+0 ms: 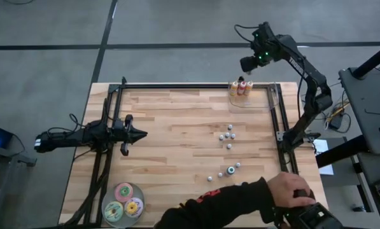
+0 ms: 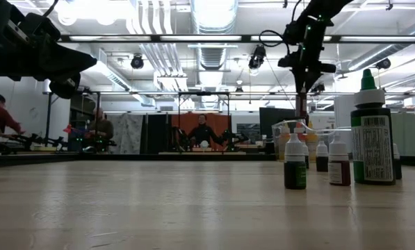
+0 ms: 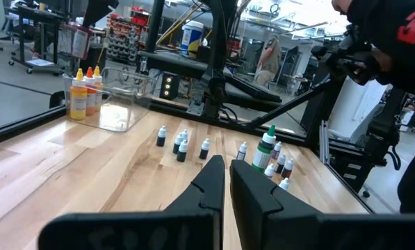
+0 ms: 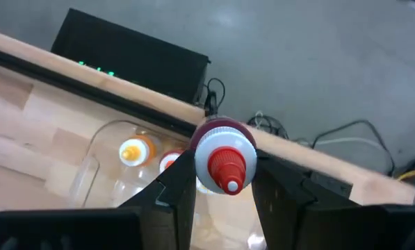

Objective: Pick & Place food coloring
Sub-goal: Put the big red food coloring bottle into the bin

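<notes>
One red-capped bottle (image 4: 224,161) is clamped in the right gripper (image 4: 224,182) above the far clear container (image 1: 246,102); next comes lowering and release.

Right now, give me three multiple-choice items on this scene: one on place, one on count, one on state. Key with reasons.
1. Where is the right tool?
A. Above the clear container at the table's far right corner
B. Over the discs
C. At the table's middle

2. How many round discs lie near the front left corner?
A. One
B. Three
C. Five

3. What is the right tool doing?
A. Open, empty
B. Shut on a red-capped bottle
C. Resting on the table

Key: 1 A, the high view shows it over the clear container. 2 B, pink, green and yellow. 3 B, its wrist view shows the red-capped bottle between the fingers.
</notes>
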You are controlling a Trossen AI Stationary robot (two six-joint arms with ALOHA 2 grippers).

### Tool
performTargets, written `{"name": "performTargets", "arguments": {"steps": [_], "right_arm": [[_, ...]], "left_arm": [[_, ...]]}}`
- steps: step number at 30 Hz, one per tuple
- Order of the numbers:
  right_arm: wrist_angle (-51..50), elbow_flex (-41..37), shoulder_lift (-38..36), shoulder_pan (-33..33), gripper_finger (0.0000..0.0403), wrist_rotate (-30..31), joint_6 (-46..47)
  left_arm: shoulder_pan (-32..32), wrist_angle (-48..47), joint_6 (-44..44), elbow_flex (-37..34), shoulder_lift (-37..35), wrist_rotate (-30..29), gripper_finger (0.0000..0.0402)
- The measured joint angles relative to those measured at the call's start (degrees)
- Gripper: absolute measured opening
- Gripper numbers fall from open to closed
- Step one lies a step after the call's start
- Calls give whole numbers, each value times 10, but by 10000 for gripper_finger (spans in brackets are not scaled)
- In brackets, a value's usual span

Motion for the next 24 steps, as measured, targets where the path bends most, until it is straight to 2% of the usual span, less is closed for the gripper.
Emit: {"name": "performTargets", "arguments": {"steps": [12,24], "right_arm": [[-9,-23,-1,-31,109,0,33],[-69,-23,-6,-33,109,15,53]], "left_arm": [[0,0,0,0,0,0,0],[0,0,0,0,0,0,0]]}}
